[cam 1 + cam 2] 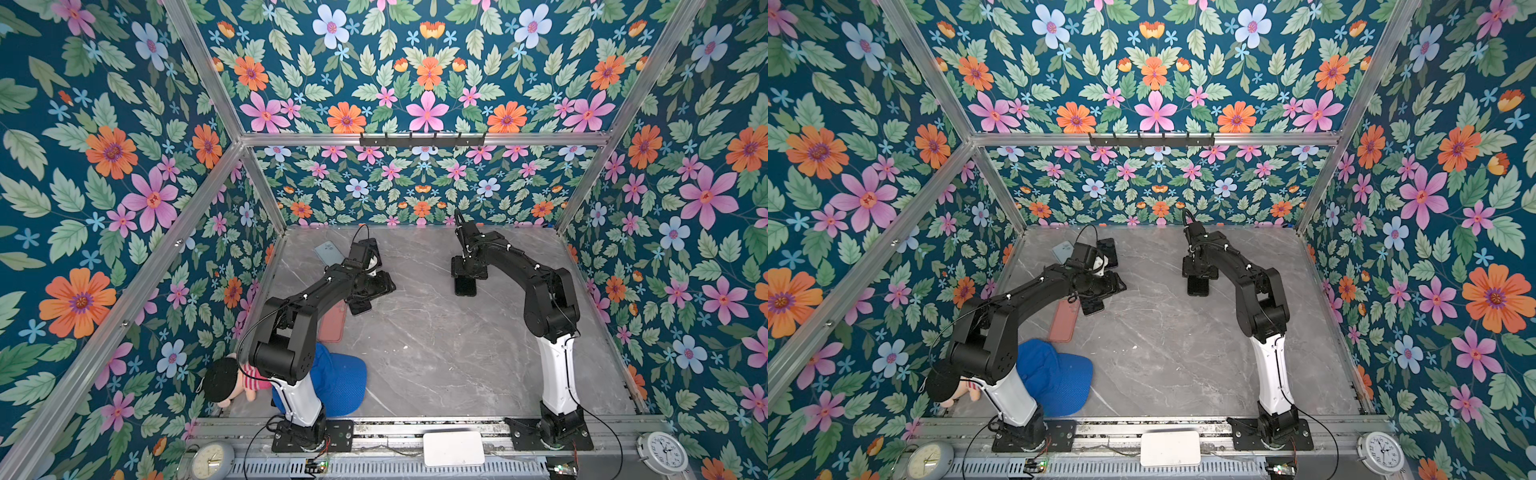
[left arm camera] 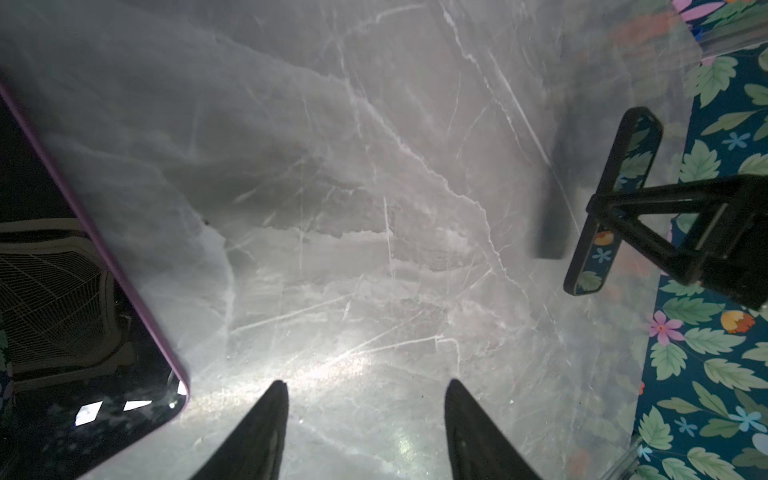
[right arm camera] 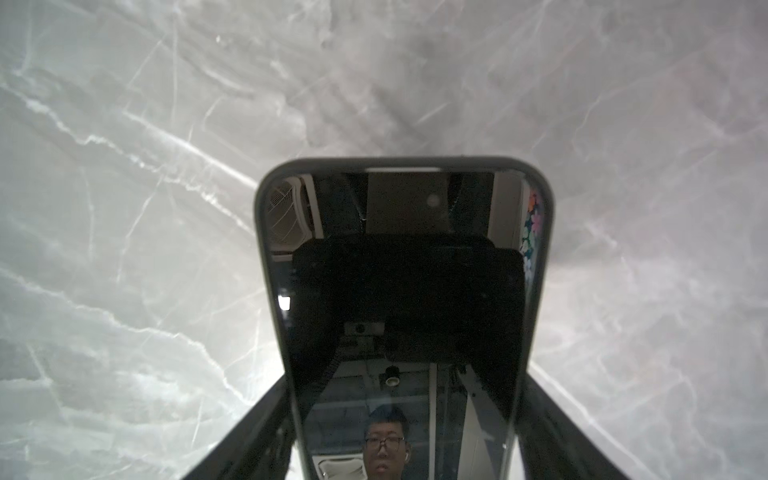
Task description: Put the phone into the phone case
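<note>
The right tool (image 3: 409,380) grips a phone (image 3: 399,270) by its long sides, one finger pressed against each edge. The phone lies screen-up between them. A dark rim runs round the glass, and I cannot tell whether that rim is a case. In both top views this tool (image 1: 468,272) sits toward the far edge of the desk (image 1: 436,353), right of the middle, with the phone (image 1: 465,287) sticking out toward the near edge. From the left wrist view the phone (image 2: 615,195) hangs clear of the surface, its shadow falling apart from it on the marble.

The left tool (image 2: 368,401) stands wide, its two fingers spread with only bare desk between them. In a top view it (image 1: 376,286) is over the far left part of the desk. A second phone (image 2: 62,299) with a dark screen and a purple edge lies flat just beside it, untouched.

A pink phone case (image 1: 332,323) lies flat near the left edge, partly under the left arm. It is well apart from the held phone. A pale blue phone-shaped piece (image 1: 328,251) lies near the far left corner. A blue cap (image 1: 340,382) and a doll (image 1: 228,382) sit by the near left corner.
</note>
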{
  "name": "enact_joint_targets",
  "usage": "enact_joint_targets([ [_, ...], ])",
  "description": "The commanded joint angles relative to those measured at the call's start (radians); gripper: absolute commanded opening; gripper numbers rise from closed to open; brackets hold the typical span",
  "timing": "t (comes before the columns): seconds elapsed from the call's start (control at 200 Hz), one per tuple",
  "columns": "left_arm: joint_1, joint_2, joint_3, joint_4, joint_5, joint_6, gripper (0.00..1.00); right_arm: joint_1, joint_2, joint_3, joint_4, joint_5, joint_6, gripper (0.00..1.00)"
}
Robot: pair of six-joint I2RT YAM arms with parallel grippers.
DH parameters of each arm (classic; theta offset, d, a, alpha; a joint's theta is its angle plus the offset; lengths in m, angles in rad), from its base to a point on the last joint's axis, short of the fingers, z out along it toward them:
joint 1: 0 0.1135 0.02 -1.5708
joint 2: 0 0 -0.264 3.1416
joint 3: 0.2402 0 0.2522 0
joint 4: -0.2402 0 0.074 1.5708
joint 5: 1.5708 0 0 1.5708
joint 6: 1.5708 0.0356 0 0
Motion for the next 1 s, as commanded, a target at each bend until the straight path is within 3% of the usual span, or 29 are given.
enact_joint_targets([
  [0.0,0.020,0.010,0.040,-0.056,-0.016,0.029,0.62,-0.014,0.026,0.035,-0.014,-0.033,-0.087,0.59],
  [0.61,0.087,0.041,0.082,-0.099,-0.020,0.067,0.62,-0.024,0.096,0.044,-0.006,-0.054,-0.124,0.65],
  [0.76,0.092,0.049,0.093,-0.116,-0.048,0.074,0.62,-0.024,0.088,0.034,-0.009,-0.046,-0.125,0.74],
  [0.965,0.095,0.109,0.192,-0.199,-0.171,0.096,0.62,-0.024,-0.001,-0.038,0.043,-0.046,-0.148,0.92],
  [0.995,0.094,0.125,0.217,-0.212,-0.184,0.096,0.69,-0.023,-0.015,-0.045,0.051,-0.046,-0.149,0.94],
])
